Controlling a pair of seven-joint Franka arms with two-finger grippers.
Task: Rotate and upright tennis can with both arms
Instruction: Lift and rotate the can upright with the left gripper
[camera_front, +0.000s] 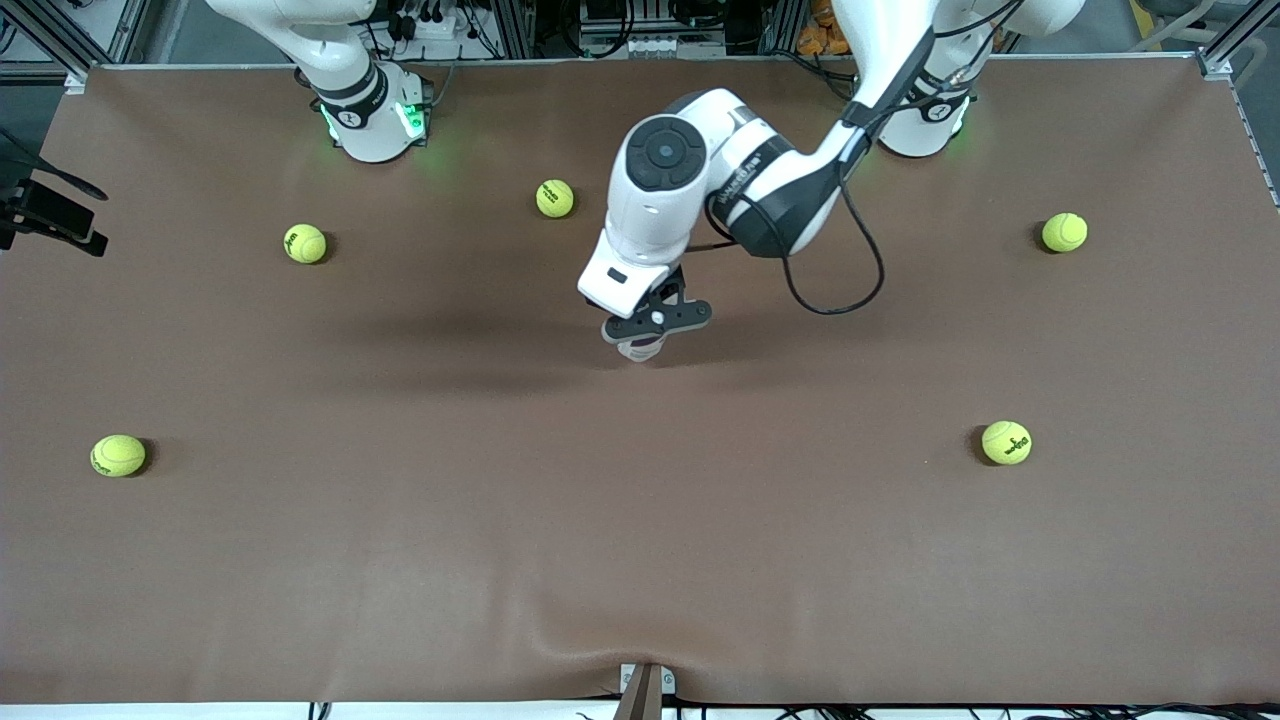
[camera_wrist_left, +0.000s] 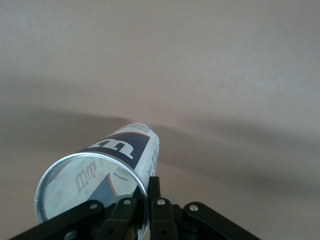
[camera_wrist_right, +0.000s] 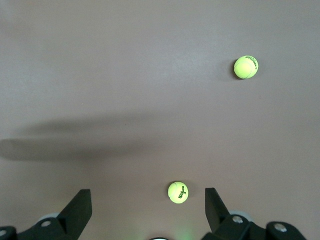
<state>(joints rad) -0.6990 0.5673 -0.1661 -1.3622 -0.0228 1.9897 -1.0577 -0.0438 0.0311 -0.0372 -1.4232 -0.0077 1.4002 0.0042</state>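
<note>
While the left gripper (camera_front: 655, 322) pinches only the tennis can (camera_wrist_left: 107, 172) by its silvery rim, the upright can could tip when released; right gripper (camera_wrist_right: 148, 210) waits spread wide.

Left arm: I reach from my base at the top of the front view out over the middle of the worktop (camera_front: 400, 560), with the elbow bent and the wrist pointing down.
Left tool (camera_front: 655, 325): it hangs low over the middle of the worktop; the fingers (camera_wrist_left: 154, 192) are closed on the rim of the tennis can (camera_wrist_left: 112, 167), which stands nearly upright under my wrist.
Right arm: it waits, raised and held out to the side of its own base.
Right tool (camera_wrist_right: 148, 212): it is high up and looks down at the worktop; the two fingers stand wide apart and hold nothing.
</note>
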